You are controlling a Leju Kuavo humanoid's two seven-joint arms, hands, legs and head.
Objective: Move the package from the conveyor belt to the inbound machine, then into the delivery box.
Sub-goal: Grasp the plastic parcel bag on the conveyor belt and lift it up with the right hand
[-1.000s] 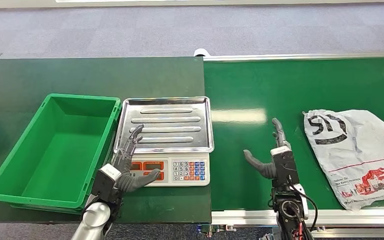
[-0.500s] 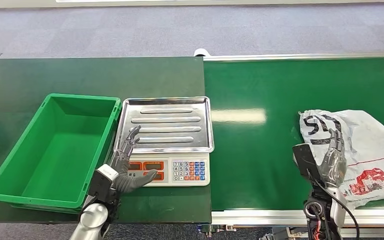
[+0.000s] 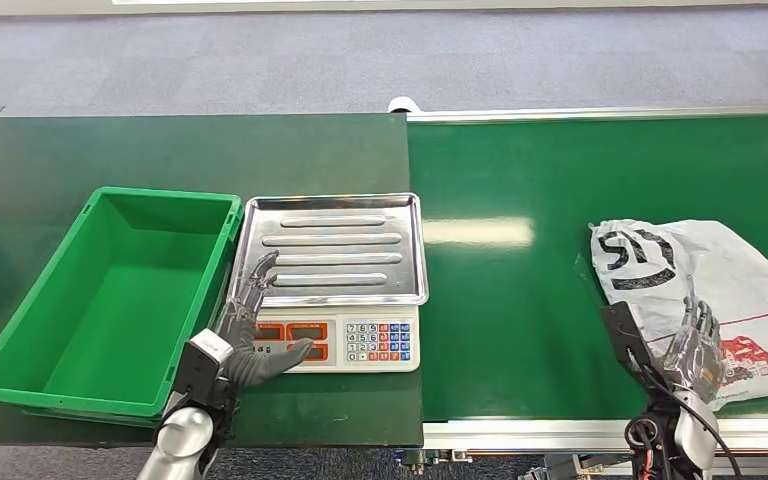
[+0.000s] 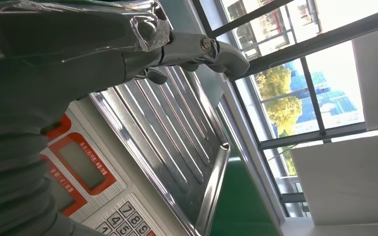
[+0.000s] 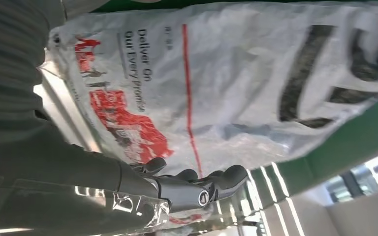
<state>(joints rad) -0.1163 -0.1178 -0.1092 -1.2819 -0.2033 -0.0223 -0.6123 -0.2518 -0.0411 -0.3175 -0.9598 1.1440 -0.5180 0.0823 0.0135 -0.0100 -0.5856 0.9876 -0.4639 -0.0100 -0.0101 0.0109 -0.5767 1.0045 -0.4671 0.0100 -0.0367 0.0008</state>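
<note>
Opening stage of the task; nothing delivered so far.

Package (image 3: 705, 290): white plastic mailer with black lettering and a red picture, lying flat at the right end of the conveyor belt (image 3: 520, 300), close to the belt's near edge. Not lifted, not on the scale.

Right hand (image 3: 695, 345): placed over the near edge of the package, fingers (image 5: 202, 189) apart and stretched out above the plastic. No grasp seen; contact with the wrapper not certain from either view.

Left hand (image 3: 250, 335): at the near left corner of the scale (image 3: 335, 345), fingers spread, tips over the left rim of the steel tray (image 3: 335, 250), thumb toward the red display. Holding nothing.

Scale: between the belt and the green bin (image 3: 110, 300), tray bare; taken to be the inbound machine.

Green bin: on the dark table (image 3: 160, 150), just beside the scale's left edge, nothing inside; taken to be the delivery box.

Still to do, judging from this layout: grasp of the package, carry to the steel tray, then transfer into the green bin. Thin slack wrapper likely to crumple and slip under the fingers.
</note>
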